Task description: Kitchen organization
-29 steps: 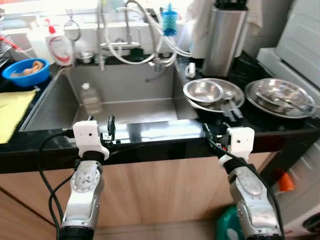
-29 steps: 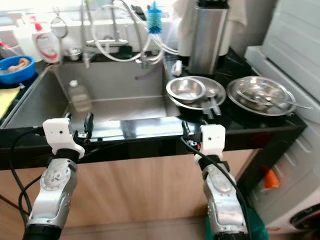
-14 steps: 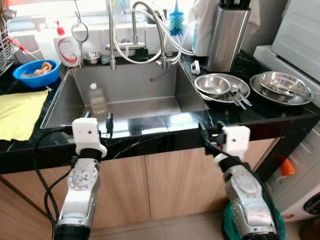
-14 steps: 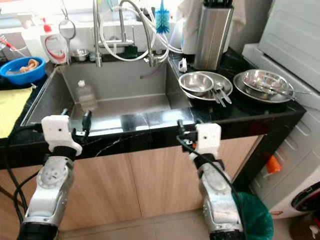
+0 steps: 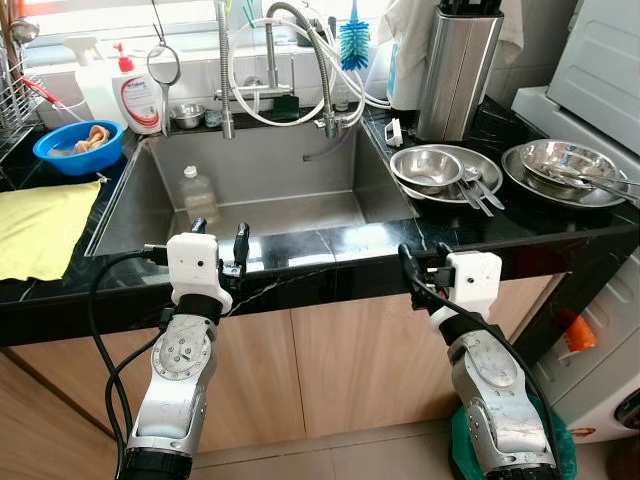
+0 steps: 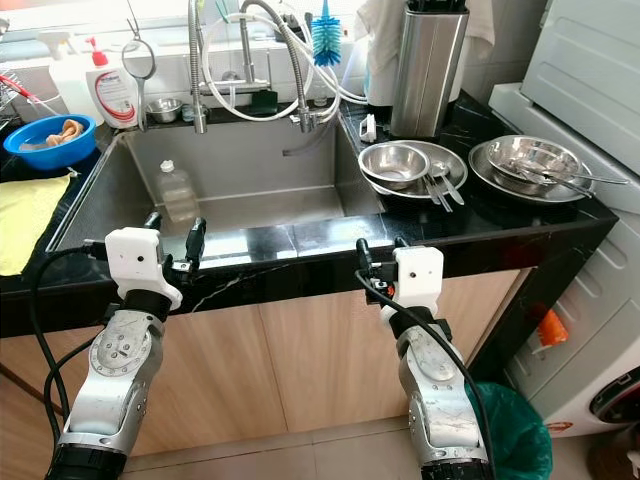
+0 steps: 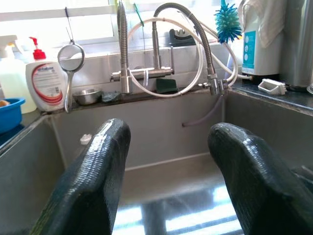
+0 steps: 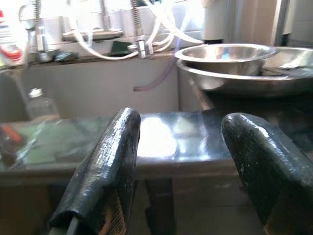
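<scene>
A steel sink (image 5: 130, 195) is set in a black counter, and a clear plastic bottle (image 5: 198, 190) stands inside it. To its right, a steel bowl (image 5: 425, 165) rests on a plate with cutlery, and a second steel dish (image 5: 560, 170) holds utensils. My left gripper (image 5: 220, 238) is open at the counter's front edge, level with the sink, holding nothing. My right gripper (image 5: 422, 255) is open at the same edge, below the steel bowl (image 8: 225, 51), also holding nothing. Both wrist views look between the black fingers (image 7: 98, 171) toward the faucet (image 7: 161, 73).
A blue bowl (image 5: 75, 145) and a yellow cloth (image 5: 35, 225) lie on the counter left of the sink. A soap bottle (image 5: 140, 90), a blue brush (image 5: 350, 45) and a steel canister (image 5: 455, 65) stand at the back. A white appliance (image 5: 600, 60) is on the right.
The camera has pulled back and risen, so more of the counter and cabinets shows. Both arms stay raised at the counter edge with their grippers open.
</scene>
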Controlling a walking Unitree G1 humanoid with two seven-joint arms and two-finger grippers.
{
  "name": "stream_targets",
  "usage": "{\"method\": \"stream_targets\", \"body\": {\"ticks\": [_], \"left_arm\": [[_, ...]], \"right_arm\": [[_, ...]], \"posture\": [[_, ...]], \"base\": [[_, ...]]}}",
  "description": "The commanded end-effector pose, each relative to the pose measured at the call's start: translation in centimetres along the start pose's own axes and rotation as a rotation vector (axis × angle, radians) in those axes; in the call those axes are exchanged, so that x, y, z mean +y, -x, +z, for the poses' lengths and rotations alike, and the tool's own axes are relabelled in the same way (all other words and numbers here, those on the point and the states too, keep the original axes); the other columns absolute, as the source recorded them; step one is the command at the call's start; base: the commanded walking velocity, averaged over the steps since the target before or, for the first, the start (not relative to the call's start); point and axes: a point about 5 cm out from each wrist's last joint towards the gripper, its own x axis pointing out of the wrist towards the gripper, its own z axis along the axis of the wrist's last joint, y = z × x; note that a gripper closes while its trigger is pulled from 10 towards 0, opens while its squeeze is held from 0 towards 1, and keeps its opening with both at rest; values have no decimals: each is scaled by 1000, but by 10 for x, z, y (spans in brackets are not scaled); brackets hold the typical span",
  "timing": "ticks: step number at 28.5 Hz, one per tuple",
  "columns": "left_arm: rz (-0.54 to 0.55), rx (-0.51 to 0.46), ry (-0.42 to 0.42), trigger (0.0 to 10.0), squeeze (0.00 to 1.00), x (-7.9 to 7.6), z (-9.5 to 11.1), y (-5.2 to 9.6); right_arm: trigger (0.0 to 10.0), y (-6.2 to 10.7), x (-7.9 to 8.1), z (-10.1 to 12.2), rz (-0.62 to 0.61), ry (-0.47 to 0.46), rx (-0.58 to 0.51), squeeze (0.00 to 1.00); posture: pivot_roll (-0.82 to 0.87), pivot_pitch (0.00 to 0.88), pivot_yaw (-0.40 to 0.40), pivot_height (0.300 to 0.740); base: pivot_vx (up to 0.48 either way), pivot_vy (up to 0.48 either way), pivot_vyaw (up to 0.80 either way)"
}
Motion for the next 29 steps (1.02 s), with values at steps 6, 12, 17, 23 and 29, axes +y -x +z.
{"method": "stream_targets", "body": {"ticks": [6, 12, 17, 23, 29], "left_arm": [[4, -34, -9, 10000, 0, 0, 6, -2], [2, -43, -4, 10000, 0, 0, 6, -1], [6, -41, -9, 10000, 0, 2, 5, 0], [-5, -36, -9, 10000, 0, 0, 5, 0], [-11, -38, -3, 10000, 0, -1, 5, 0]], "right_arm": [[10000, -4, -9, 12, -42, 42, -54, 0], [10000, -5, -8, 12, -39, 50, -55, 0], [10000, -5, -3, 10, -26, 40, -50, 0], [10000, -5, 1, 9, -16, 32, -48, 0], [10000, -5, 1, 8, -14, 31, -46, 0]], "posture": [[-135, 0, 29, 740], [-127, 0, 22, 740], [-127, 0, 22, 740], [-124, 0, 25, 740], [-126, 0, 28, 740]], "base": [[42, 0, 0], [0, 0, 0], [0, 0, 0], [0, 0, 0], [248, 0, 0]]}}
